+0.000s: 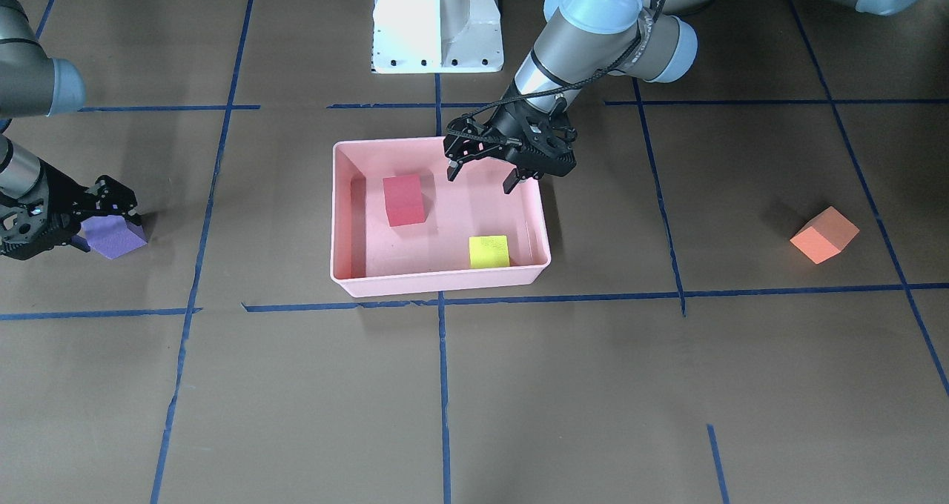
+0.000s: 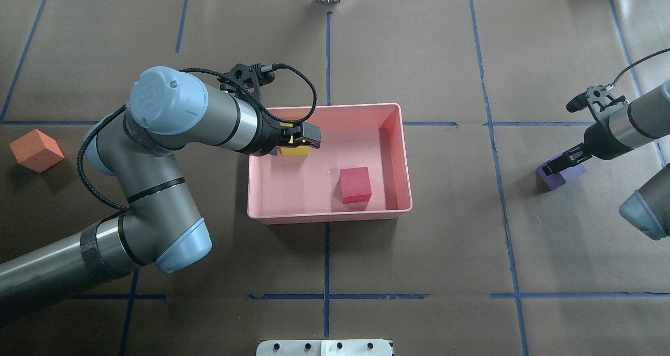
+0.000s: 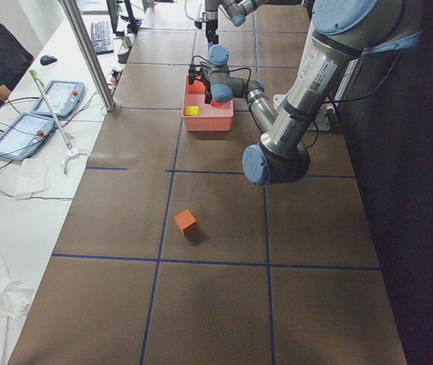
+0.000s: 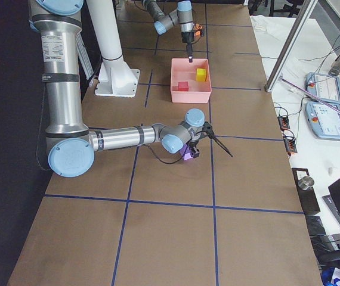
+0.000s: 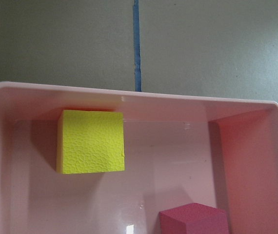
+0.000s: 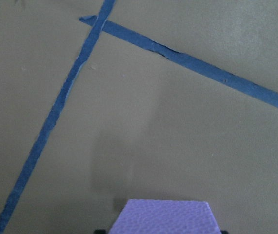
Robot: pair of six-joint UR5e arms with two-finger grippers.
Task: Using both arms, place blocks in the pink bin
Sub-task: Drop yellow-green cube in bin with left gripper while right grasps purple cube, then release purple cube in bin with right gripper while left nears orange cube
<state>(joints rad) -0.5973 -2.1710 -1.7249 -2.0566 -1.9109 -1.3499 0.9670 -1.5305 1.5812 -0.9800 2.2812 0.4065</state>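
The pink bin stands mid-table and holds the red block and the yellow-green block. My left gripper hangs open and empty above the bin's far side, and in the overhead view it is just over the yellow-green block. My right gripper is low at the table, closing on the purple block, which rests on the paper. In the right wrist view the purple block sits between the finger pads. The orange block lies alone on the robot's left side.
The white pedestal stands behind the bin at the robot's base. Blue tape lines cross the brown paper. Tablets and cables lie on the white bench beyond the table's far edge.
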